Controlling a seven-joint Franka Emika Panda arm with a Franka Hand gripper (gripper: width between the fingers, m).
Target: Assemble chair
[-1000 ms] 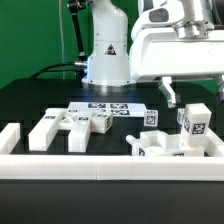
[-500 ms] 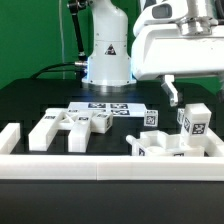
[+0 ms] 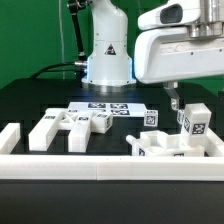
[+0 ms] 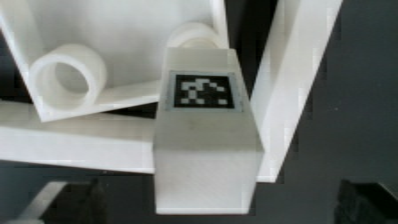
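The chair lies in loose white tagged parts on the black table. A flat slotted piece (image 3: 55, 128) lies at the exterior view's left, with small cubes (image 3: 100, 120) beside it. At the right an upright tagged bar (image 3: 193, 120) stands by a frame part (image 3: 163, 147). My gripper (image 3: 177, 101) hangs open just above that bar, holding nothing. In the wrist view the tagged bar (image 4: 205, 120) sits between the dark fingertips (image 4: 50, 205), which stand well clear of it on both sides. A part with a round hole (image 4: 71, 80) lies behind it.
The marker board (image 3: 105, 106) lies flat behind the parts, in front of the arm's base (image 3: 107, 60). A long plain white rail (image 3: 100, 166) runs along the table's front, with raised ends at both sides. Another small tagged cube (image 3: 150, 117) stands mid-table.
My gripper has turned almost in place above the upright tagged bar. The parts have not moved.
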